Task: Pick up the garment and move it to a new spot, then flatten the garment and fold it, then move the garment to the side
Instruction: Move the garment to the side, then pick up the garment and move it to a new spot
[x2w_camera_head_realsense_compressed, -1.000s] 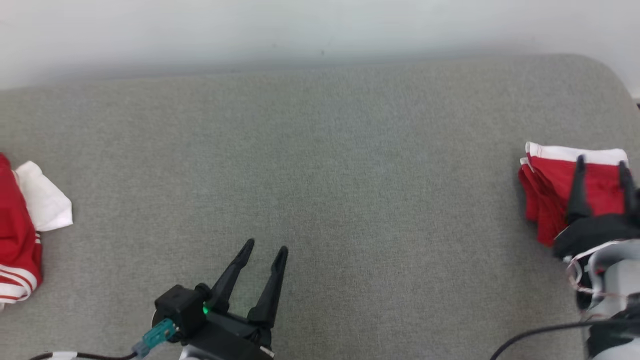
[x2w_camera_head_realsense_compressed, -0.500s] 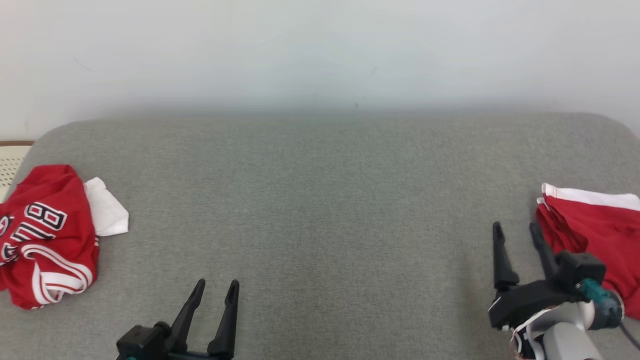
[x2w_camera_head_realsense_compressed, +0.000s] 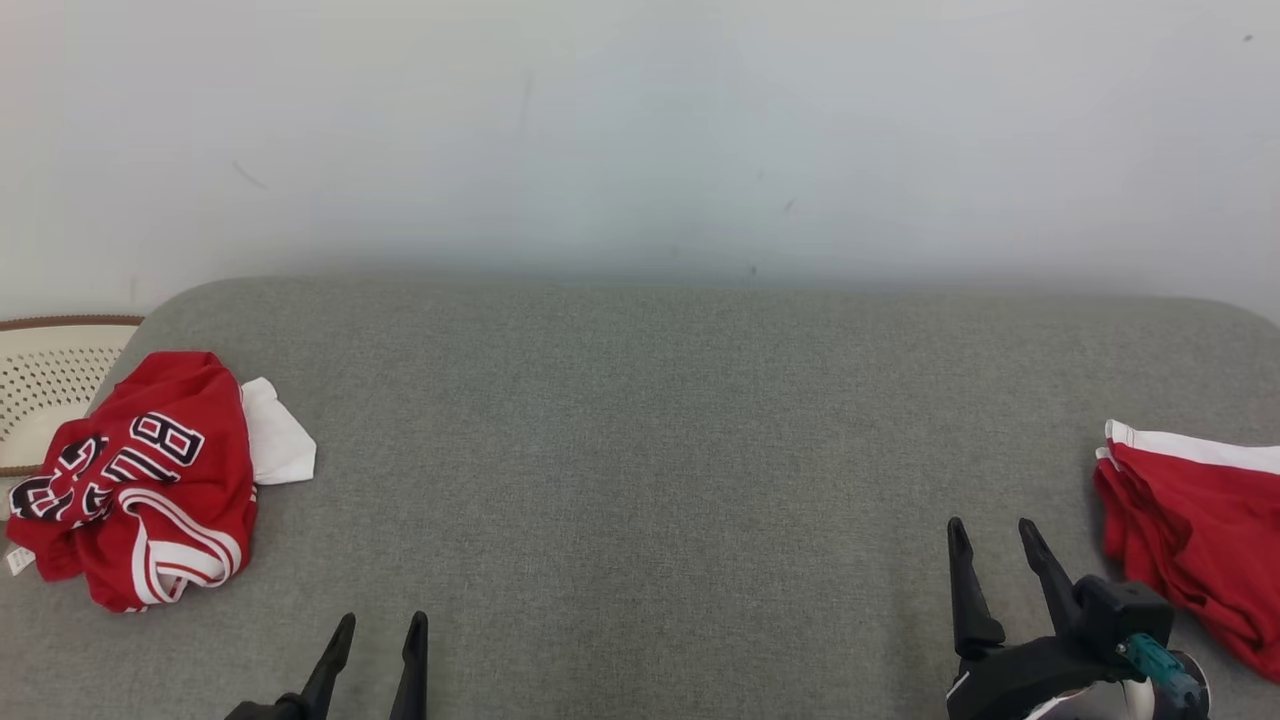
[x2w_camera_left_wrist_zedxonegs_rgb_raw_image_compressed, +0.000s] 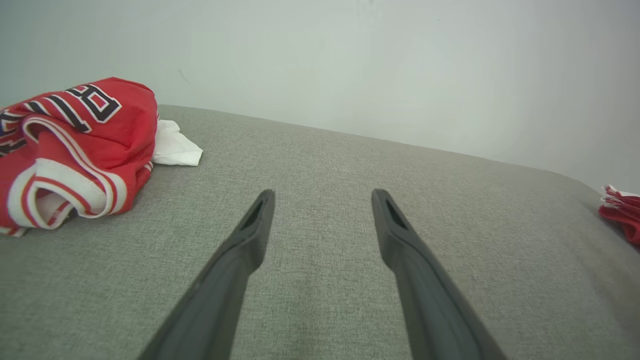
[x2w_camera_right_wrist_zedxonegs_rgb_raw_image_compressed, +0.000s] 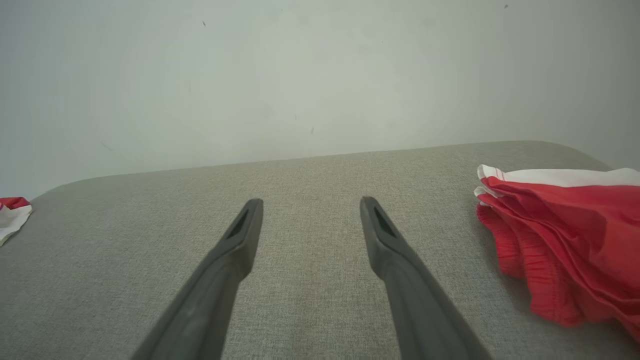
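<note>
The left pincer (x2w_camera_head_realsense_compressed: 382, 628) and right pincer (x2w_camera_head_realsense_compressed: 992, 535) are held spread and empty; a folded red garment (x2w_camera_head_realsense_compressed: 1190, 530) is seen right of the latter.

The crumpled red jersey (x2w_camera_head_realsense_compressed: 150, 480) carried black, white-edged block letters. A "B" followed by a "U" could be read, and the rest were lost in the folds. The white tag (x2w_camera_head_realsense_compressed: 18, 560) at its edge was too small to read.
</note>
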